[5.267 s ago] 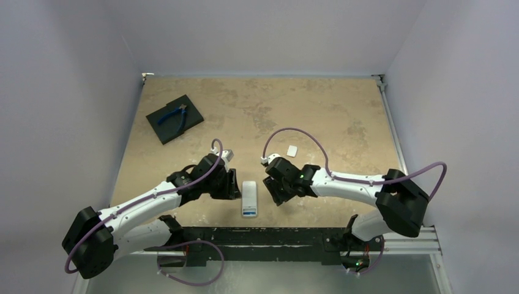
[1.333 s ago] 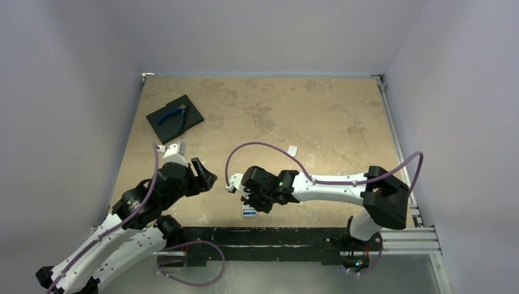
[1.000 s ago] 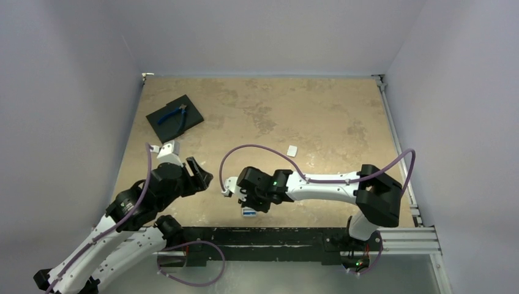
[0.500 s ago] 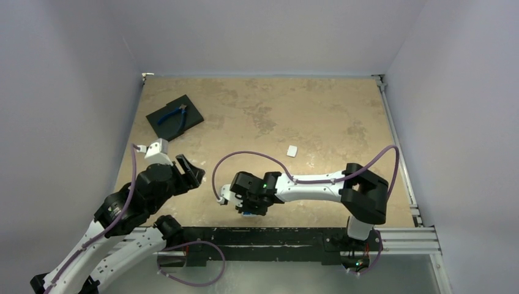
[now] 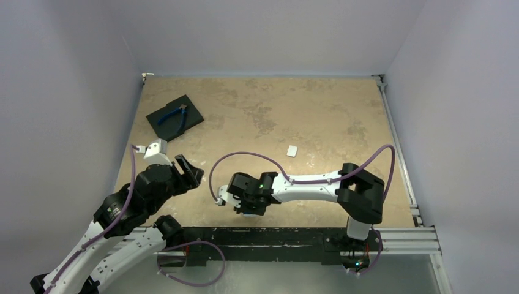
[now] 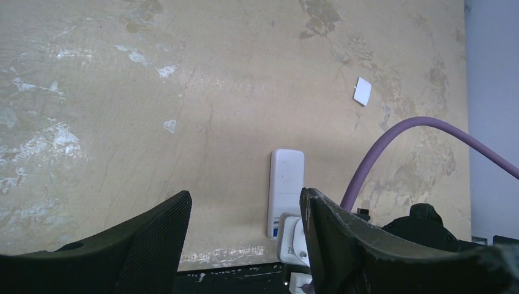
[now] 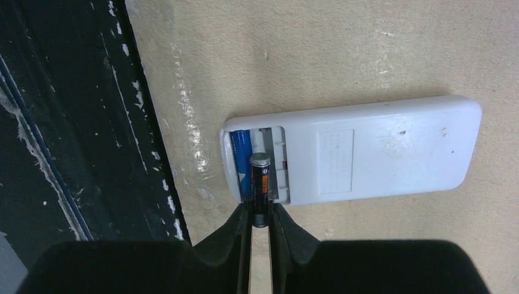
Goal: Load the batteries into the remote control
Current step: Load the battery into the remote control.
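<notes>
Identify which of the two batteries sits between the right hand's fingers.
The black battery: the right hand pinches its end, while the blue battery lies seated in the remote control.

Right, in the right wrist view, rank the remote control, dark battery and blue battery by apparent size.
Largest: remote control.
Then dark battery and blue battery, not ranked: the dark one is nearer, the blue one partly hidden.

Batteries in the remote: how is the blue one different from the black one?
The blue battery lies fully inside the slot of the remote control; the black battery sticks out past the edge. Blue battery is free; black battery is pinched by the right tool. Both are slim cylinders pointing the same way.
</notes>
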`<state>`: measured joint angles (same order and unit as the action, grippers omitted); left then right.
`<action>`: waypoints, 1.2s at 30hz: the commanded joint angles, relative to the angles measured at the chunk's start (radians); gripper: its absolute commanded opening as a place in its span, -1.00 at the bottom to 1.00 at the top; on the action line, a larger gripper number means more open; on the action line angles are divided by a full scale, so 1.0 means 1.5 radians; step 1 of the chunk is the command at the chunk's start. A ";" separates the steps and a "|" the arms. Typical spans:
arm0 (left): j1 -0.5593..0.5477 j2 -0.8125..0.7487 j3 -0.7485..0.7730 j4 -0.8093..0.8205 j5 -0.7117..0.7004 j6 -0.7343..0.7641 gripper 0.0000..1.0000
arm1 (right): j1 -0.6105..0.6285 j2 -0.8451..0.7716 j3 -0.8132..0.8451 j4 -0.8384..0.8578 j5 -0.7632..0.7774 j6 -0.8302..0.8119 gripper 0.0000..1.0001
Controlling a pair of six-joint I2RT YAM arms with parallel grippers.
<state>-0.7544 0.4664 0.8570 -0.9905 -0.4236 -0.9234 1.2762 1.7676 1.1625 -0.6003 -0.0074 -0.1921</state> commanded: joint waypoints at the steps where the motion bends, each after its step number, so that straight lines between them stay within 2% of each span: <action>1: -0.003 -0.003 0.022 -0.001 -0.009 0.013 0.32 | 0.003 0.004 0.026 -0.012 0.015 -0.006 -0.58; 8: -0.003 0.000 0.021 0.002 -0.005 0.013 0.32 | 0.004 0.001 0.032 -0.009 0.015 0.002 -0.49; 22: -0.003 0.004 0.020 0.004 -0.005 0.014 0.33 | 0.005 -0.037 0.026 0.000 0.032 0.017 -0.45; 36: -0.003 0.028 -0.002 0.038 0.025 0.013 0.33 | 0.005 -0.135 -0.054 0.012 0.079 0.118 -0.44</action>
<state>-0.7544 0.4923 0.8566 -0.9840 -0.4149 -0.9222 1.2781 1.6196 1.1133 -0.6014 0.0727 -0.0887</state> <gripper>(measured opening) 0.660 0.278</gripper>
